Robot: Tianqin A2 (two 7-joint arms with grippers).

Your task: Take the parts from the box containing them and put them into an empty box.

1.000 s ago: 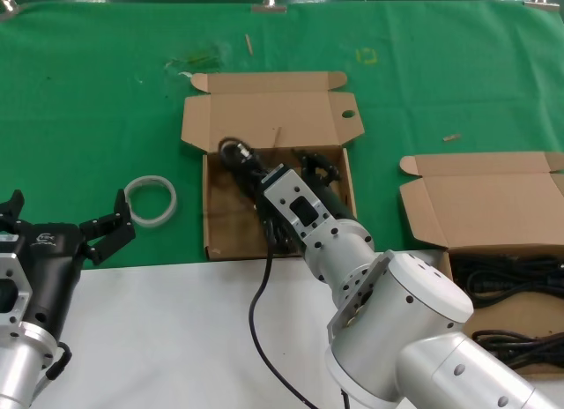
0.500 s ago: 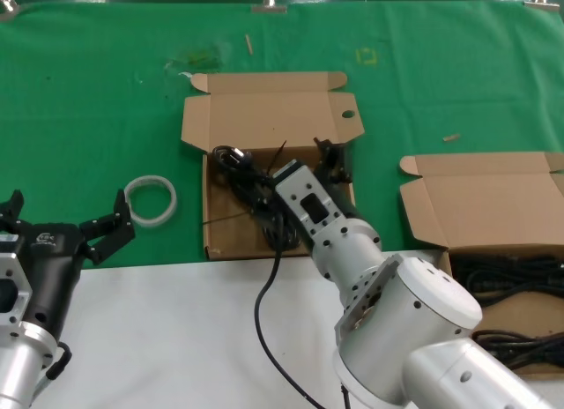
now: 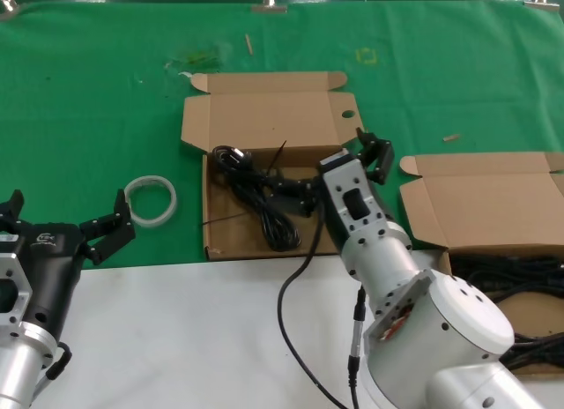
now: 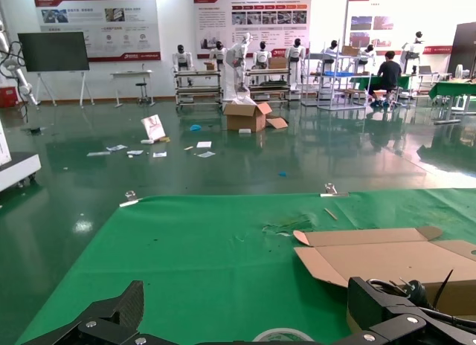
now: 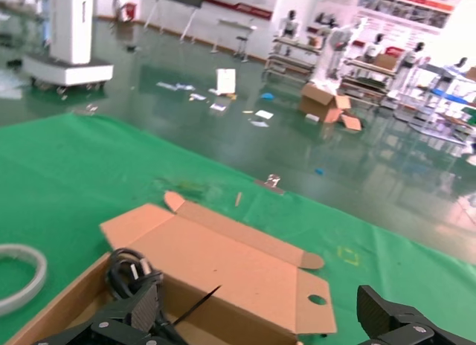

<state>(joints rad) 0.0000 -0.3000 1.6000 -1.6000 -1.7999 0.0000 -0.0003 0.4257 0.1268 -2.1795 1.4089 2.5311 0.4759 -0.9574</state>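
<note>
A looped bundle of black power cords [image 3: 260,202] lies loose in the squarish box with the holed lid tab [image 3: 264,118]; the bundle's plug end [image 5: 126,272] also shows in the right wrist view, below that box's lid [image 5: 238,267]. My right gripper [image 3: 339,167] hangs open over this box's right rim, holding nothing; its fingertips [image 5: 405,323] stand wide apart either side of the lid. The wide box containing parts [image 3: 480,202] stands at the right, with more black cords [image 3: 511,286] inside. My left gripper [image 3: 63,217] waits open at the near left, its jaws bare [image 4: 249,323].
A white plastic ring [image 3: 152,200] lies on the green cloth [image 3: 88,100] left of the holed box, and shows between the left fingers as the ring [image 4: 286,335]. A white table strip [image 3: 176,338] runs along the front. Small scraps dot the far cloth.
My right gripper has swung from over the middle of the holed box to its right rim. The cord bundle it covered now lies uncovered in the box. The left arm has not moved.
</note>
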